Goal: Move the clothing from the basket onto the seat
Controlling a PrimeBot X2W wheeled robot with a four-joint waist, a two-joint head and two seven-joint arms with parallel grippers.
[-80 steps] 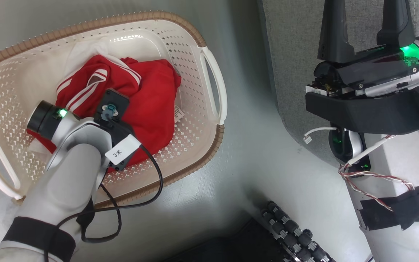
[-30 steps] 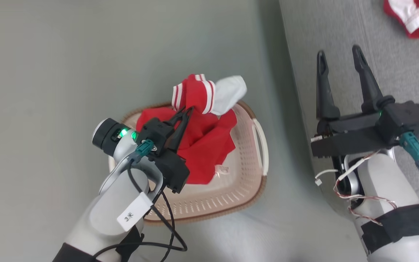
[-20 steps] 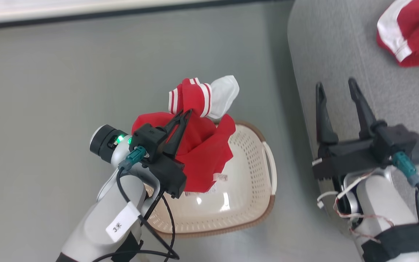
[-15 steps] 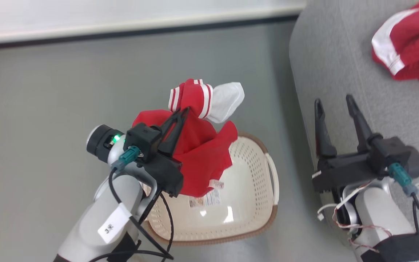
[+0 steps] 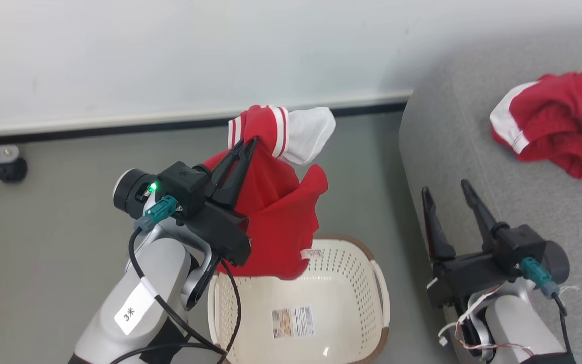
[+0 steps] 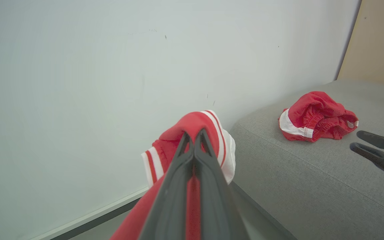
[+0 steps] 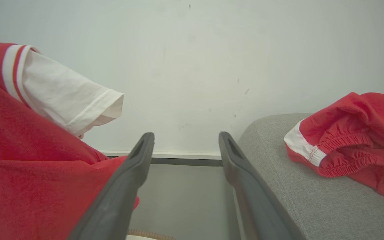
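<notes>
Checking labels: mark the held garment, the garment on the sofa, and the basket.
held garment (image 5: 276, 222), head view, on its hanging red panel.
garment on the sofa (image 5: 559, 116), head view, on the red middle of the crumpled heap.
basket (image 5: 344, 258), head view, on its perforated far wall.

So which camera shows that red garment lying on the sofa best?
The left wrist view: the red garment lies whole on the sofa, white band included. The head view, from above, and the closer right wrist view each lose part of it past the picture's right edge.
</notes>
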